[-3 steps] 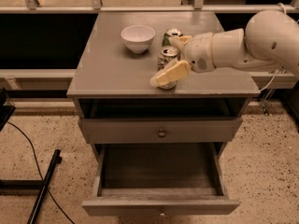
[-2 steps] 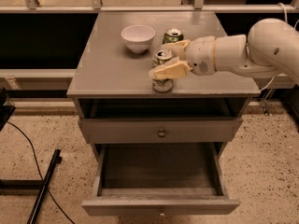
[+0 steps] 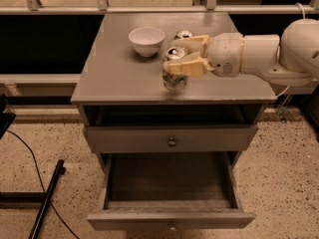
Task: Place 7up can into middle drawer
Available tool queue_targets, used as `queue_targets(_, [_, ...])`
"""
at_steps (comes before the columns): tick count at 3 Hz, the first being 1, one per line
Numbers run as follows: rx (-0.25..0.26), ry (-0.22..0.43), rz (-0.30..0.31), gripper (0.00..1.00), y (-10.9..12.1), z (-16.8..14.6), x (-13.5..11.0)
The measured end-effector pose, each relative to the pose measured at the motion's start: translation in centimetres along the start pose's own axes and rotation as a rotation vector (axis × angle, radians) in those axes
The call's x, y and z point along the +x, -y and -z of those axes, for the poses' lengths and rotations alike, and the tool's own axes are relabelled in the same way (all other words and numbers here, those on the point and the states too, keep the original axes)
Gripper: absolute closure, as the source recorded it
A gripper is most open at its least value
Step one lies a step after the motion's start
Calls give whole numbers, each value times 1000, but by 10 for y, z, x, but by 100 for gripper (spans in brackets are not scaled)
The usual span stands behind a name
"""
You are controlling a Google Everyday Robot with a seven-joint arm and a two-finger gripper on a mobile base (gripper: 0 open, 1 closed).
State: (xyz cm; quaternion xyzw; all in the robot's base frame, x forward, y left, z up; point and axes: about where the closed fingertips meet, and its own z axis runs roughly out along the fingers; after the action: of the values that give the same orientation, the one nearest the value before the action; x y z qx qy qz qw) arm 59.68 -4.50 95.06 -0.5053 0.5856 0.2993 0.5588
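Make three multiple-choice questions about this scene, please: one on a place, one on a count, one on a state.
1. Where is the gripper? A at the 7up can on the cabinet top; B below that top; C off its left edge.
2. How many cans stand there? A one; B two; C four.
3. The middle drawer is: A shut; B open; C removed.
Answers: 1A, it reaches in around the can; 2B, a second can stands behind; 3A, its box is pushed in.
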Motion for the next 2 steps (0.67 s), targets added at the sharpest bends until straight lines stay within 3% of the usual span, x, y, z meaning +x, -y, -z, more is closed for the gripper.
queue_targets(1, [-36,50,53,97,-22,13,-21])
queue_targets(2, [-122,74,59,100,-65,14,-5])
